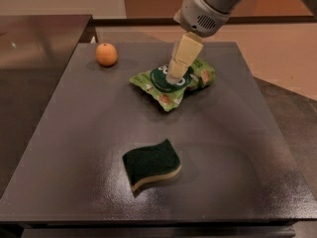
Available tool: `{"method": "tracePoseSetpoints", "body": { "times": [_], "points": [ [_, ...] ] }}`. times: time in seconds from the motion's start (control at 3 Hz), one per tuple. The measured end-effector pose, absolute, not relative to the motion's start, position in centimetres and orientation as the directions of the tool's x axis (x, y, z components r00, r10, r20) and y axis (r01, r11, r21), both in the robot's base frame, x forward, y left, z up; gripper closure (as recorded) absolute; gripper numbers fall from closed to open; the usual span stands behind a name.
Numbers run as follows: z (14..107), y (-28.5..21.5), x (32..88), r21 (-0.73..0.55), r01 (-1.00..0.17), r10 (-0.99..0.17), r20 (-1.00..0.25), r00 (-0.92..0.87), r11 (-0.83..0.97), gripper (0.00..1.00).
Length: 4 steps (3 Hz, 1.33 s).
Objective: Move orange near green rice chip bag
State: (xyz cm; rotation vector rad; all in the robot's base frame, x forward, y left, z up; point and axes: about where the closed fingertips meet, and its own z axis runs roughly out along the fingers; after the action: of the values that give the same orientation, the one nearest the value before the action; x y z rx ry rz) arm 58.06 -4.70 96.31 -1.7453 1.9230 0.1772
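The orange [106, 54] is a small round fruit at the far left of the dark grey table [233, 133]. The green rice chip bag [161, 86] lies in the far middle, light green with a dark green round label. My gripper [177, 74] hangs from the arm at the top right, its cream fingers pointing down over the bag's label, in front of it in this view. It is well to the right of the orange and holds nothing that I can see.
A dark green wavy sponge with a tan base [151, 163] lies near the front middle of the table. A darker counter [29, 48] adjoins the table on the left. Floor shows beyond the right edge.
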Motion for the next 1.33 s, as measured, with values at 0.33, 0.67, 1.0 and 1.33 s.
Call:
{"method": "tracePoseSetpoints", "body": {
  "times": [0.33, 0.67, 1.0, 1.33],
  "points": [
    [95.7, -2.2, 60.9, -0.245, -0.956, -0.872, -0.490, -0.021, 0.161, 0.00],
    [94.3, -0.1, 63.6, -0.211, -0.961, -0.856, -0.515, -0.047, 0.180, 0.00],
    [93.2, 2.3, 65.6, -0.201, -0.962, -0.846, -0.531, -0.050, 0.183, 0.00],
    [92.4, 4.7, 67.1, -0.210, -0.956, -0.840, -0.539, -0.063, 0.206, 0.00]
  ]
}}
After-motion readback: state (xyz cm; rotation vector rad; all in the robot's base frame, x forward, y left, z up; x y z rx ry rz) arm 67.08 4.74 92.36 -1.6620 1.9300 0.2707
